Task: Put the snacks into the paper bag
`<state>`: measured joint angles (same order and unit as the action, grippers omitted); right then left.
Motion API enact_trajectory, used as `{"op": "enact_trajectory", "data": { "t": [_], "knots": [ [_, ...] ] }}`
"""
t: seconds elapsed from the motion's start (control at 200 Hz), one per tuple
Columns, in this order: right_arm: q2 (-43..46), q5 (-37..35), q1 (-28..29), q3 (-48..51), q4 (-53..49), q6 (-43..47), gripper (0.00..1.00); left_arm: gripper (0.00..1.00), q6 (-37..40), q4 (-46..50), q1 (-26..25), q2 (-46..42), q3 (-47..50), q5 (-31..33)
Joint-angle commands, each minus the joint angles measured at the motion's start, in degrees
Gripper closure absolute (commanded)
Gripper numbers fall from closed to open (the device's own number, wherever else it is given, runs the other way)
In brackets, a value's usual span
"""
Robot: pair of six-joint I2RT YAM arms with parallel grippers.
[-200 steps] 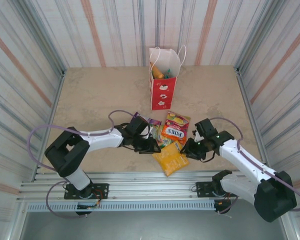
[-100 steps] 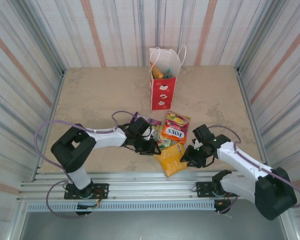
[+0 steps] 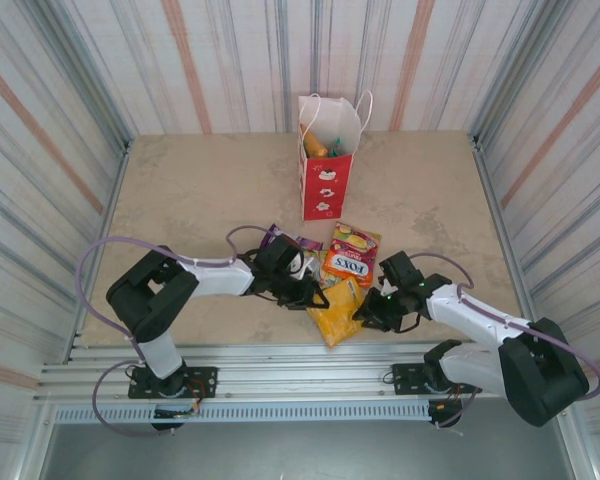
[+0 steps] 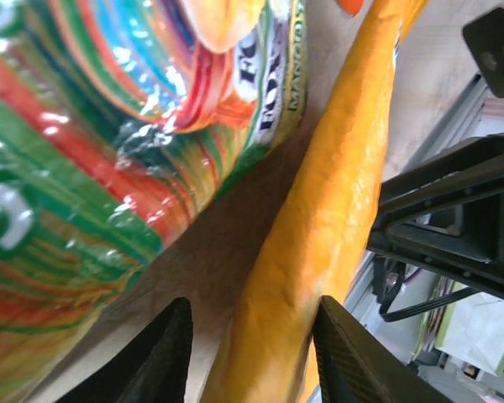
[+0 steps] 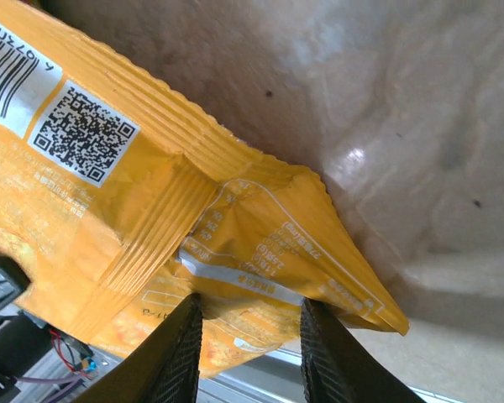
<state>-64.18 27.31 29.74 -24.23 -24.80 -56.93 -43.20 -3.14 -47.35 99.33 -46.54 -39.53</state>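
Closer together now — left gripper part-open astride orange-yellow packet; right gripper — hold unclear.

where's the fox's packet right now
In the top view the red-orange glossy FOX'S packet lies centre-table between the red-and-white paper bag and the orange-yellow packet.

Both arms reach low and inward, elbows bent, wrists angled toward each other (tips nearly meeting). The left gripper has its fingers partly apart, as does the right gripper.
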Motion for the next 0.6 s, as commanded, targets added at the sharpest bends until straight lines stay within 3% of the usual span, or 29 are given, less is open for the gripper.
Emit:
{"op": "enact_trajectory", "data": {
  "t": [0.0,0.185,0.386,0.596],
  "knots": [
    [-1.17,-2.33,0.05,1.82,5.47,-1.78,0.65,0.63,-1.97,-5.10,-0.62,-1.62,-0.01,-2.62],
    [1.64,-2.98,-0.85,0.01,4.76,0.28,0.64,0.74,1.94,2.92,-0.99,-6.82,-2.49,1.24],
    [12.98,-6.67,-5.03,-2.47,3.97,3.72,0.59,0.80,6.33,10.52,-0.94,-14.70,-4.97,7.95],
    [22.84,-8.40,-9.97,-6.05,8.76,10.27,0.51,0.81,8.84,9.01,-0.40,-21.73,-7.13,14.82]
  ]
}}
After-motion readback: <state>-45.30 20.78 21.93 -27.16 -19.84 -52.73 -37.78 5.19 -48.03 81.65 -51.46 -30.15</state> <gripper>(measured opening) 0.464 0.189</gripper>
